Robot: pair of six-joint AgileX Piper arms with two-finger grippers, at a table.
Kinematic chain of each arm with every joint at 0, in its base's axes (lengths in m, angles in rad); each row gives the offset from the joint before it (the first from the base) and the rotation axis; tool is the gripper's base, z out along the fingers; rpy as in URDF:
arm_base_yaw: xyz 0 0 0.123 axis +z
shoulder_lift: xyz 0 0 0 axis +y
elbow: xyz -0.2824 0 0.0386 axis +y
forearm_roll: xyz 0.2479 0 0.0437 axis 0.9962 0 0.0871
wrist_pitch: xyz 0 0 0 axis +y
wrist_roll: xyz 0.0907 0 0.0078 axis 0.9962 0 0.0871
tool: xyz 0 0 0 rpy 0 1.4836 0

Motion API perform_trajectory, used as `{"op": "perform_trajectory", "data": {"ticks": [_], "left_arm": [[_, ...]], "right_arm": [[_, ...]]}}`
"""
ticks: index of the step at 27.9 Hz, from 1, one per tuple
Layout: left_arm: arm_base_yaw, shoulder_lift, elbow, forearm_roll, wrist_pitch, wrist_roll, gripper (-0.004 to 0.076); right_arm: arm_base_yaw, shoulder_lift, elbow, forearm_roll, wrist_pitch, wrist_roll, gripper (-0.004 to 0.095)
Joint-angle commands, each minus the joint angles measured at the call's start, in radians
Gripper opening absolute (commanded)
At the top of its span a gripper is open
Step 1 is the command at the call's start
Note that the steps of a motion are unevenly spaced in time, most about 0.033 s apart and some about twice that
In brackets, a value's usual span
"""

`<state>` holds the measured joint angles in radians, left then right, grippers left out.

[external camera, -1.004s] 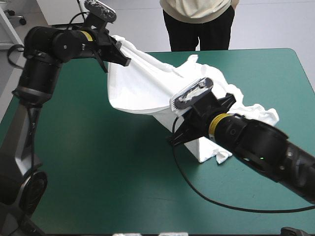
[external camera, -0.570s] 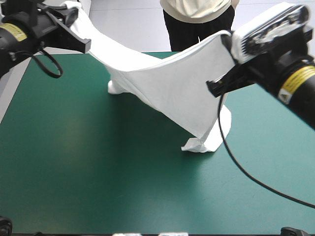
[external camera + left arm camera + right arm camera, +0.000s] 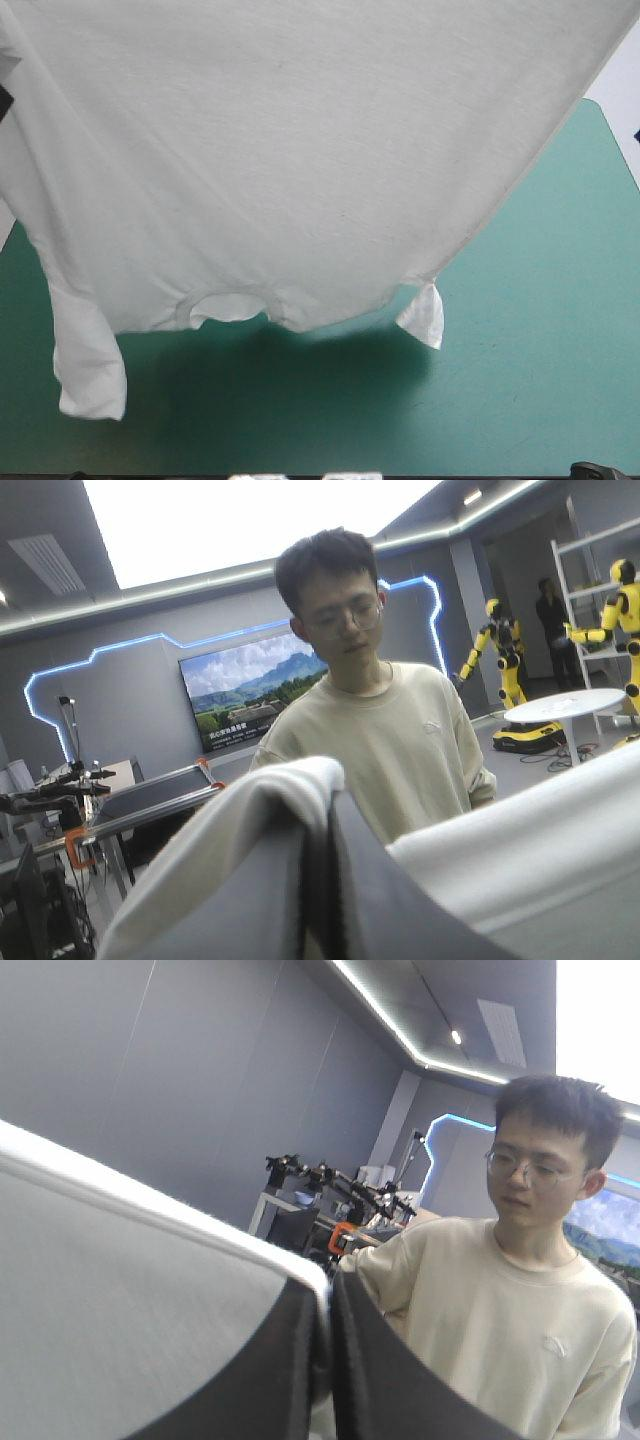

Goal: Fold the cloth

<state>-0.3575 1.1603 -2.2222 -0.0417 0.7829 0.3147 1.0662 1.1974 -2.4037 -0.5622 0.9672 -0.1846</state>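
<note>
Both our arms have gone up since just before, and the T-shirt (image 3: 300,150), which then sagged down to the table, now hangs clear of it. Our left gripper (image 3: 320,880) has its black fingers (image 3: 370,910) pressed into a narrow arch with white fabric pinched between them and spilling over both sides. Our right gripper (image 3: 328,1360) is all but closed too, its fingers (image 3: 290,1390) clamping a white hem that runs off to one side. Outward from the grips, the shirt spreads as one broad sheet across the high view and hides both arms. Its neck opening (image 3: 228,305) hangs at the low edge. One sleeve (image 3: 88,370) dangles at the near left, and the other sleeve (image 3: 422,315) is right of the middle. The teal-green table (image 3: 540,380) beneath carries the shirt's shadow (image 3: 330,355).
</note>
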Motion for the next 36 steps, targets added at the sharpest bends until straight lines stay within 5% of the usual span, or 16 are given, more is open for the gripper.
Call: {"op": "perform_trajectory", "data": {"ticks": [1,10,14,19,22,29,31,36], "left_arm": [[0.001,-0.004,-0.025,0.024,-0.112,0.009,-0.0009],[0.001,0.122,-0.025,0.054,-0.130,0.007,-0.0009],[0.001,0.214,-0.025,0.099,-0.133,-0.012,-0.0009],[0.001,0.279,-0.023,0.099,-0.189,-0.016,-0.0009],[0.001,0.318,-0.023,0.110,-0.260,-0.016,-0.0009],[0.048,0.432,-0.030,0.212,-0.669,-0.016,-0.0009],[0.067,0.464,-0.057,0.212,-0.748,-0.016,-0.0009],[0.102,0.494,-0.109,0.206,-0.609,-0.077,-0.0009]], "right_arm": [[0.000,-0.009,-0.035,-0.069,-0.118,-0.035,-0.0016],[0.000,0.129,-0.035,-0.427,-0.027,0.122,-0.0017],[-0.030,0.173,-0.033,-0.445,-0.007,0.163,-0.0017],[-0.306,0.252,-0.026,-0.131,-0.055,0.135,-0.0018],[-0.543,0.310,0.016,0.154,-0.212,0.101,-0.0017],[-0.897,0.433,-0.049,0.735,-0.605,-0.117,-0.0017],[-0.932,0.456,-0.119,0.781,-0.585,-0.144,-0.0017],[-0.980,0.478,-0.163,0.842,-0.451,-0.176,-0.0018]]}}
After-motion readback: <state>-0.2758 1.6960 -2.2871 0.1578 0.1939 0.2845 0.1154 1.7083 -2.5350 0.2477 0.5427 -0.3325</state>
